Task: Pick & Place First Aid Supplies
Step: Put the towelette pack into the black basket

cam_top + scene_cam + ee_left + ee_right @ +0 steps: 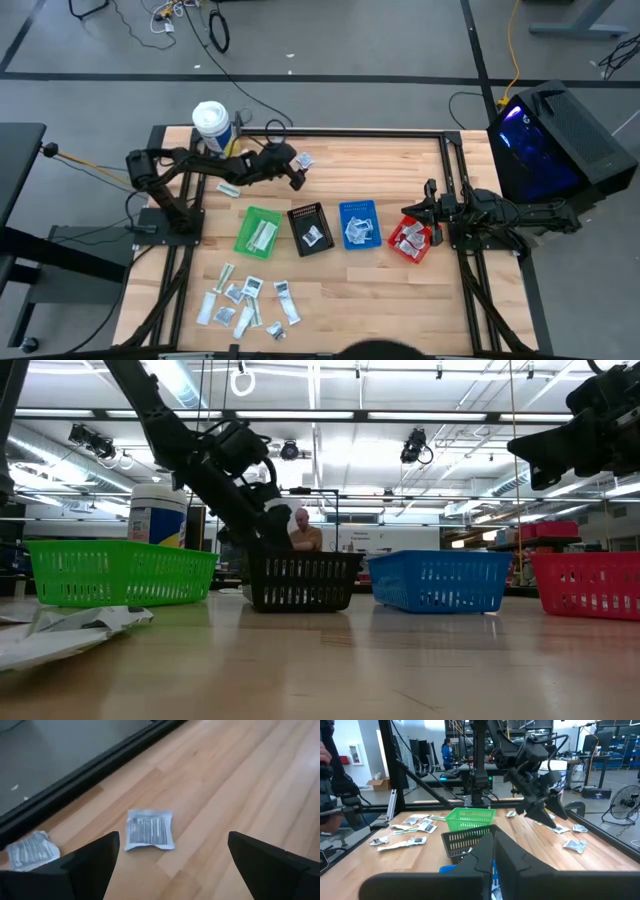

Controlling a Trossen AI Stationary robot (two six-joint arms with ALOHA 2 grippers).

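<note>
Left wrist view: left gripper (pixel 172 852) jaws apart above sachet (pixel 149 829).

Four small bins sit in a row on the table (pixel 400 300): one green (pixel 259 231), one black (pixel 310 227), one blue (pixel 359 223) and one red (pixel 411 240). One white tub (pixel 211 122) stands at the far edge. About nine loose sachets (pixel 247 303) lie clustered at the near edge, though overlaps blur the exact count.

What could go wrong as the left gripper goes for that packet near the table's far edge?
The left gripper hangs open above a flat sachet; lying flush on the wood, it may slide instead of lifting. A second sachet sits by the table's black edge rail and could get nudged off.
</note>
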